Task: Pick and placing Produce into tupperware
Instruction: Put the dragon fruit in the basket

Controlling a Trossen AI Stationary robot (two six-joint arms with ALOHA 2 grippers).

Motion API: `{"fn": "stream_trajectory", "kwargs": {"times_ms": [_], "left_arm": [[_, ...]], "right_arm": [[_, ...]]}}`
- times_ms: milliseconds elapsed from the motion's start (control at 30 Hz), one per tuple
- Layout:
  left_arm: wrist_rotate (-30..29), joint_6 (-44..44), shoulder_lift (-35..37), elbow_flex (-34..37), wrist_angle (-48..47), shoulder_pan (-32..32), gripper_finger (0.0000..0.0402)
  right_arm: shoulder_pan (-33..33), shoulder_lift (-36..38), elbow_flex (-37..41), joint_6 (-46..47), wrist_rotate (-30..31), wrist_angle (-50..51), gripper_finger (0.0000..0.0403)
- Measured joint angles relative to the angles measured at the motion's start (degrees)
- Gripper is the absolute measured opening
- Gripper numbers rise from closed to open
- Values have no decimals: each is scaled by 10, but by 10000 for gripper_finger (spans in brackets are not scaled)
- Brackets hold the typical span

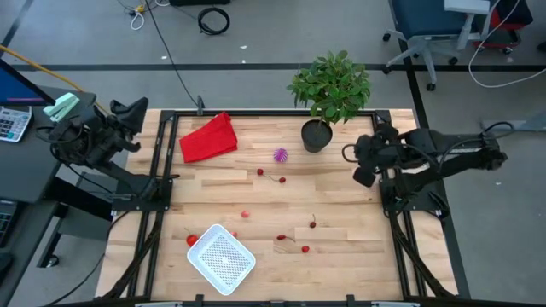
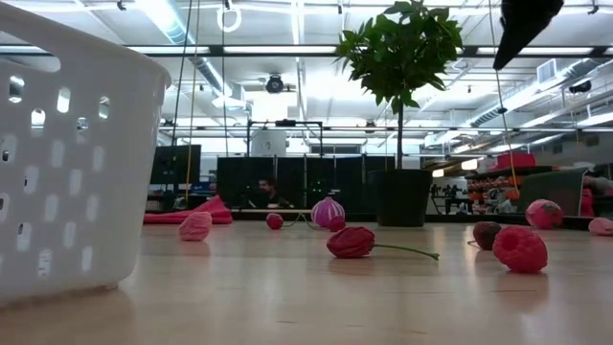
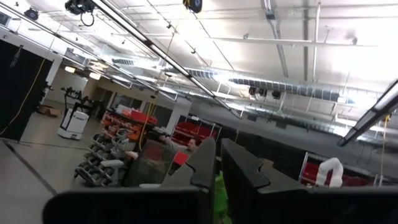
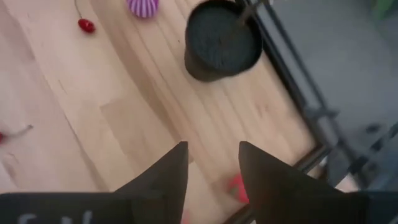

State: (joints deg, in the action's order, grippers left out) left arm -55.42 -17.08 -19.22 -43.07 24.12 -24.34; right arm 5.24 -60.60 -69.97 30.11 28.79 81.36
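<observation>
From above, the white tupperware (image 1: 221, 257) sits near the front-left of the table (image 1: 341, 205) and looks empty, so nothing is packed yet by my reckoning. The produce is all loose on the wood: a spiky purple ball (image 1: 280, 155) near the black plant pot (image 1: 315, 136), a cherry (image 1: 281, 180) just in front of it, a strawberry (image 1: 191, 240) just beside the container, more red bits (image 1: 305, 249) toward the front. The left gripper (image 1: 128, 112) is parked off the table's left edge; the right gripper (image 1: 365, 166) hovers over the right side, well apart from any fruit. A red cloth (image 1: 208, 137) lies at the back left. Down at table level, the container wall (image 2: 67, 153) fills the left, with a stemmed cherry (image 2: 352, 242) and a raspberry-like piece (image 2: 519, 249) resting on the boards. The left wrist camera looks up at the ceiling, its fingers (image 3: 202, 168) pressed almost together, holding nothing. The right wrist camera looks down past fingers (image 4: 168, 174) standing partly apart and empty, with the pot (image 4: 222, 40), the purple ball (image 4: 143, 7) and a cherry (image 4: 86, 25) ahead. Every piece is left to move.
</observation>
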Motion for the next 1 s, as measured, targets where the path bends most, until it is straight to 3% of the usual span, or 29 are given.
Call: {"fn": "stream_trajectory", "kwargs": {"times_ms": [300, 433, 567, 733, 867, 1000], "left_arm": [[0, 0, 0, 0, -11, 0, 37], [0, 0, 1, 0, -22, 0, 31], [0, 0, 1, 0, -41, 0, 31], [0, 0, 1, 0, -47, 0, 39], [0, 0, 1, 0, -47, 0, 39], [0, 0, 1, 0, -47, 0, 33]], "right_arm": [[-41, 0, 3, 111, -13, 42, 246], [-58, 11, 38, 232, -36, 89, 289], [-65, 34, 104, 351, -73, 39, 319], [-87, 39, 189, 473, -82, -9, 330], [-116, 37, 250, 521, -83, -18, 328], [-158, 36, 261, 545, -55, -89, 315]]}}
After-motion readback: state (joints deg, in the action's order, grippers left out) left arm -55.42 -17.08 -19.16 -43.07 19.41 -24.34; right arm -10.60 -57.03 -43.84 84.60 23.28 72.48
